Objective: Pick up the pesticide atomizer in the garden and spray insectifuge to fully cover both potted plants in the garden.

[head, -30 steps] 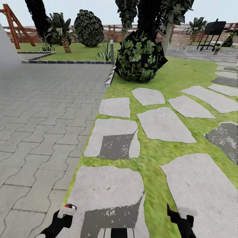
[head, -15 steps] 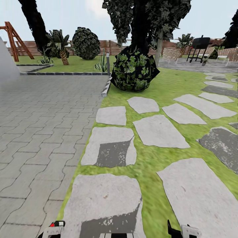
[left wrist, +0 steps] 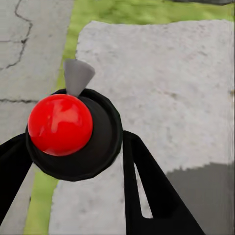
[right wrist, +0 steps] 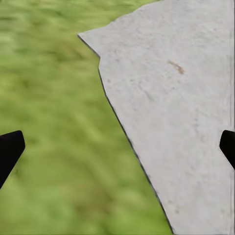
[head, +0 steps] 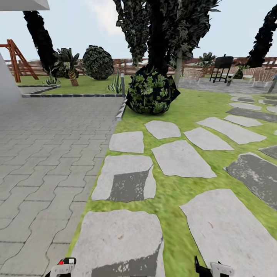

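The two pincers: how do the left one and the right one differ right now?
The left pincer is shut on the pesticide atomizer, its red top between the black fingers; the right pincer is open and holds nothing. The left hangs over a stepping stone beside paving; the right hangs over the edge where grass meets another stone. Both have black fingers and sit low at the head view's bottom edge.

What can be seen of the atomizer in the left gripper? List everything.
The atomizer sits between the jaws of the left gripper, which are shut on it. In the left wrist view it is seen top-down: a glossy red ball cap on a round black body, with a small grey cone-shaped nozzle jutting out from its rim. Its lower part is hidden. In the head view only its red top peeks out at the bottom edge. Below it lies a grey stepping stone.
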Available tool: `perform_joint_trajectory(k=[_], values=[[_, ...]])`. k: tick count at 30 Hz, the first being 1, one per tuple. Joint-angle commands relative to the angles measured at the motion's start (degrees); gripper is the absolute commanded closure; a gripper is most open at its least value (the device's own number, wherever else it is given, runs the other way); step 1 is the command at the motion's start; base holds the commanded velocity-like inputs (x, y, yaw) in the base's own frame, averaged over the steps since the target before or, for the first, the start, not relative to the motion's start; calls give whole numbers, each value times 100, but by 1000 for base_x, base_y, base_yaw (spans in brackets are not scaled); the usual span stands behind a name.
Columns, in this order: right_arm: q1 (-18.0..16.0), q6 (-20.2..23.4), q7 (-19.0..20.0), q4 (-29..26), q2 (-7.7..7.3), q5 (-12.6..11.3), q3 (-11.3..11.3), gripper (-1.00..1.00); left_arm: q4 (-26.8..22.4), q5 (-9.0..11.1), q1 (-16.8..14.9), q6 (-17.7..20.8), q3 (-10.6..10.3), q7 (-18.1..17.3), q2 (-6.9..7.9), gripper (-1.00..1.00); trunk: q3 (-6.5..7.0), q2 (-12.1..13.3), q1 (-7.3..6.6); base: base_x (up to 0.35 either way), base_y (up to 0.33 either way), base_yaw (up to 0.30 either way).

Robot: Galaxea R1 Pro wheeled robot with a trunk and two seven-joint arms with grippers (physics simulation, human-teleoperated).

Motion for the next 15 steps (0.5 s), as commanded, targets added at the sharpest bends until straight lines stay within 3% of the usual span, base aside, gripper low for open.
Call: perform_joint_trajectory(k=[1,10,15], values=[[-4,-15,-19,5,0,11,-2,-100,3,-7,-2,-10,48,-52,-3,100,23,0,-3,0,0,-252],[-4,-15,-22,3,5,9,-2,-100,4,-9,-2,-10,48,-51,-3,100,263,12,-27,0,0,-262],[-4,-15,-22,2,7,9,-2,-100,4,-6,-2,-10,51,-51,-3,100,376,213,-137,0,0,-272]])
